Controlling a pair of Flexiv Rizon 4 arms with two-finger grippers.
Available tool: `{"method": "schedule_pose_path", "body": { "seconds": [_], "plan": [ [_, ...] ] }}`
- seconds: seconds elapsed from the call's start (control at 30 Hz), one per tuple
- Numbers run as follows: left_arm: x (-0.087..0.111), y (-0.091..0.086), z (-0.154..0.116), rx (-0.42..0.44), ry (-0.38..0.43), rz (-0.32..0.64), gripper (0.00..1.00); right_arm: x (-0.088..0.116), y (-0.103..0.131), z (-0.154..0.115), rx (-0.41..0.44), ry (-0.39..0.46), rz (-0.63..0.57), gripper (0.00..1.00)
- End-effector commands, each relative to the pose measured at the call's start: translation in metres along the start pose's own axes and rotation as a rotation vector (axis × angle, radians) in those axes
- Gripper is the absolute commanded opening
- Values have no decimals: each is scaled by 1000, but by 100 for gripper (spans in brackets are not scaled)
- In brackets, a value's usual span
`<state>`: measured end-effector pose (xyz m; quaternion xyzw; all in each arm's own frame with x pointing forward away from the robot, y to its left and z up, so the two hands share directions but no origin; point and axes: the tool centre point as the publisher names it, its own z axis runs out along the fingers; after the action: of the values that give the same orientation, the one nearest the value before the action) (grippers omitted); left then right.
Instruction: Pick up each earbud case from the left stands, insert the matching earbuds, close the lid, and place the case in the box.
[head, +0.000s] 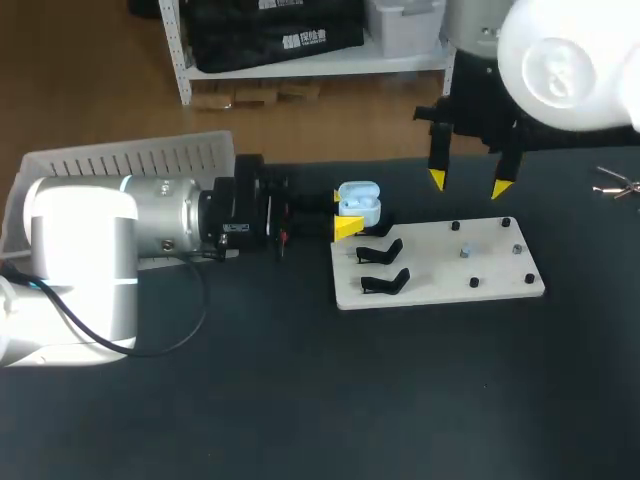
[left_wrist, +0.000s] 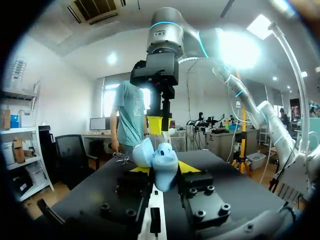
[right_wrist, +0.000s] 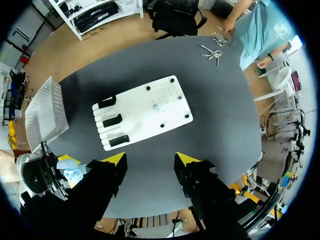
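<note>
my left gripper (head: 345, 212) is closed on the earbud case (head: 358, 200), one yellow finger on each side of it. the case is light blue and its lid stands open. in my left wrist view the case (left_wrist: 164, 162) sits right between my two yellow tips and the open lid leans to one side. the left arm comes in flat over the table (head: 300, 400) and holds the case just at the near end of the white board (head: 450, 275), above the first of the black stands (head: 384, 281). i cannot tell if the case touches that stand.

my right gripper (head: 468, 184) hangs over the far side of the board, fingers pointing down and set wide apart, with nothing between them. in the right wrist view this gripper (right_wrist: 150, 160) looks down on the board (right_wrist: 142, 112) with three black stands in a row along one end. the case (right_wrist: 70, 172) in my left gripper is beside that end. from the left wrist view the right gripper (left_wrist: 160, 124) hangs ahead of the case, apart from it.

the board lies flat on the dark table. it has small black pegs near its corners and a small pale piece near the middle, too small to tell what it is. the white box (head: 130, 158), with slotted walls, lies behind my left arm at the table edge. a small metal thing like scissors (head: 612, 185) lies on the table, well apart from the board.
</note>
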<state>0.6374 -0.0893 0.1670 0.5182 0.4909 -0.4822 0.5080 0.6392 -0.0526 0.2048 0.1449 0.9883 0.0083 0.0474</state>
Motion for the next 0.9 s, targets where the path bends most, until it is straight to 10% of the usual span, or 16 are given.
{"method": "schedule_pose_path", "body": {
  "seconds": [0.03, 0.9],
  "plan": [
    [1, 1, 1, 0, -2, 1, 0, -9, -12, 19, -155, -6, -21, 54],
    [1, 1, 1, 0, -2, 1, 0, -56, -11, 144, -67, 60, -247, 55]
  ]
}}
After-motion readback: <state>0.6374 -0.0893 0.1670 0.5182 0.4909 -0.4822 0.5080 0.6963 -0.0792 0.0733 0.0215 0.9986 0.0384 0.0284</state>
